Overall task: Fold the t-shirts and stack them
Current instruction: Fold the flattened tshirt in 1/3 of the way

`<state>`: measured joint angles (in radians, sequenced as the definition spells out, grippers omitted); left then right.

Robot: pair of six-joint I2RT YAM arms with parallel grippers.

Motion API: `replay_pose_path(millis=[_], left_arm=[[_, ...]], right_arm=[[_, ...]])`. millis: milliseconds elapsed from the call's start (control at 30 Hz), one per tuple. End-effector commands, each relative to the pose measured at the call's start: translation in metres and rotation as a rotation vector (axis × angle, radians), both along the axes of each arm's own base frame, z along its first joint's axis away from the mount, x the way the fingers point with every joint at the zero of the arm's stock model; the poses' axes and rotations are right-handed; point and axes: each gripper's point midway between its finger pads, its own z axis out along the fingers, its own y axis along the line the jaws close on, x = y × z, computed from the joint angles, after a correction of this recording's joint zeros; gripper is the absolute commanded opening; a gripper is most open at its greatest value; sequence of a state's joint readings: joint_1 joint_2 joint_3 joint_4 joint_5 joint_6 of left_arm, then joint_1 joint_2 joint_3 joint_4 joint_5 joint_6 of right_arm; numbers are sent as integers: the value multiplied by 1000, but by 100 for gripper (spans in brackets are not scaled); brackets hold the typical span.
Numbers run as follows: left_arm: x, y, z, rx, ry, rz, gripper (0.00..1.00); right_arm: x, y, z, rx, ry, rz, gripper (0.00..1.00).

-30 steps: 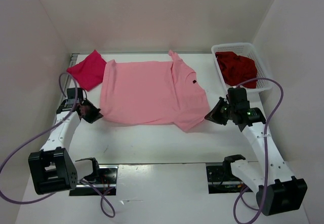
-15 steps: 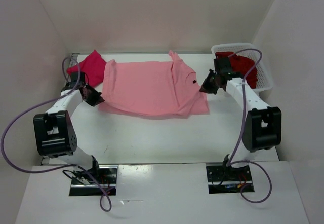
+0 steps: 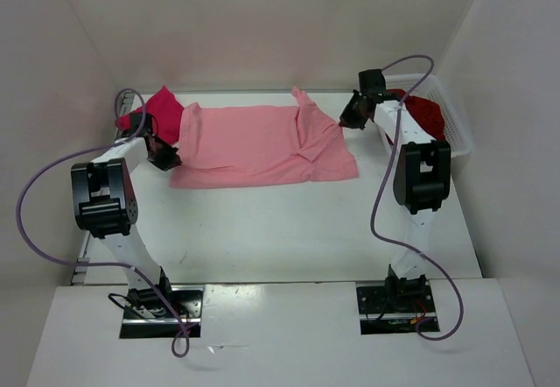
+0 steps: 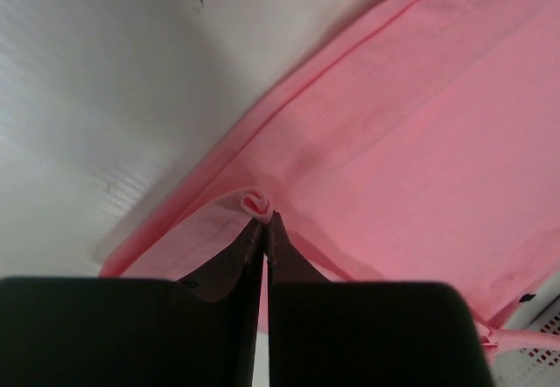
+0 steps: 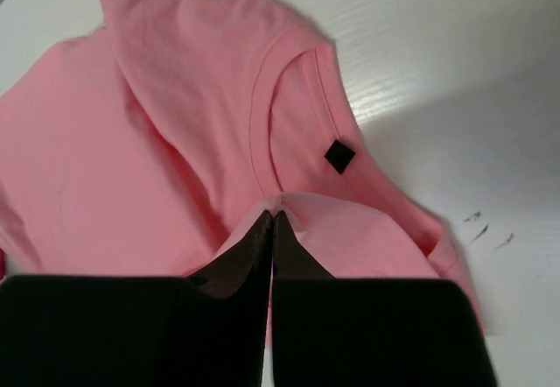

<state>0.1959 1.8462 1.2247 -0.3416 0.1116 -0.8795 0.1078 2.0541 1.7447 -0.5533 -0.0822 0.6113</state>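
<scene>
The light salmon pink t-shirt (image 3: 254,142) lies across the far middle of the table, its near edge folded back over itself. My left gripper (image 3: 166,158) is shut on its left edge; the left wrist view shows a pinch of pink cloth (image 4: 255,203) between the fingertips. My right gripper (image 3: 346,123) is shut on its right edge by the collar; the right wrist view shows pinched cloth (image 5: 289,207) near a black tag (image 5: 339,155). The crimson-pink t-shirt (image 3: 156,111) lies folded at the far left. The dark red t-shirt (image 3: 427,117) lies in the basket.
The white lattice basket (image 3: 455,133) stands at the far right behind my right arm. White walls close in the table on the left, back and right. Purple cables loop from both arms.
Both grippers have moved away from the arm bases toward the back, carrying the salmon shirt's near edge up and over; the shirt now looks shorter front to back.
</scene>
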Motion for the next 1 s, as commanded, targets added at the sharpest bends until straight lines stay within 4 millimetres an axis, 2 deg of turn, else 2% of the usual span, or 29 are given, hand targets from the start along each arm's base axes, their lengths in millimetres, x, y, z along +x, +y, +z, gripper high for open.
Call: replay_pose_path(millis=[0,33,67,100,133,167,200,233,267,300,333,367,400,433,467,500,533,567,600,633,667,700,733,800,867,900,967], left_arm=[[16,9,0,10,-22,29,8],[16,9,0,10,-22,29,18],[19,7,2,1,-36,22,23],[22,5,11,-10,-63,29,27],[17,2,19,-21,-86,35,32],[20,8,29,-11,-136,45,36],[19,8,37,-7,-160,45,42],[17,12,54,2,-199,54,44],[10,15,57,2,-195,65,46],[7,15,62,10,-207,58,47],[0,13,70,12,-217,58,47],[-6,16,70,13,-215,67,47],[-20,10,55,-7,-178,59,47],[-28,7,53,-29,-175,52,47],[-36,3,43,-45,-149,46,42],[-44,-1,33,-59,-122,42,39],[-57,-2,18,-77,-80,50,37],[-62,-3,13,-80,-65,51,34],[-68,4,-1,-90,-26,77,34],[-70,3,-5,-121,-21,72,34],[-69,5,-8,-123,-26,69,34],[-69,9,-13,-126,-16,80,37],[-69,9,-17,-129,-7,81,38],[-67,9,-24,-137,1,92,41],[-65,8,-26,-149,-2,95,41],[-66,8,-31,-153,13,96,41],[-66,8,-38,-157,26,97,41]], right_arm=[[22,-6,7,-27,-37,-11,1],[20,-8,5,-41,-30,-10,3],[20,-8,5,-41,-30,-10,8],[20,-8,10,-40,-39,-10,14],[22,-8,17,-38,-62,-11,25],[19,-8,20,-37,-63,-11,28],[16,-8,34,-40,-96,-5,30],[12,-9,40,-39,-104,-5,34],[3,-10,35,-41,-89,-4,37],[-2,-10,40,-39,-109,-5,39],[-11,-11,62,-25,-155,-15,40],[-31,-13,40,-25,-103,-20,40],[-37,-13,40,-8,-121,-36,37],[-49,-13,53,4,-153,-44,29],[-70,-15,25,3,-88,-51,11],[-82,-16,15,7,-59,-59,3],[-88,-16,17,22,-74,-74,0],[-106,-22,-9,-2,-14,-88,0],[-112,-22,-19,1,8,-96,0],[-118,-24,-22,-8,16,-103,0],[-129,-28,-33,-23,43,-112,12],[-131,-34,-40,-44,47,-140,20],[-134,-38,-47,-46,57,-151,25],[-132,-40,-46,-53,45,-159,34],[-131,-43,-60,-70,73,-168,39],[-127,-43,-60,-69,66,-168,41],[-124,-44,-69,-72,76,-184,41]])
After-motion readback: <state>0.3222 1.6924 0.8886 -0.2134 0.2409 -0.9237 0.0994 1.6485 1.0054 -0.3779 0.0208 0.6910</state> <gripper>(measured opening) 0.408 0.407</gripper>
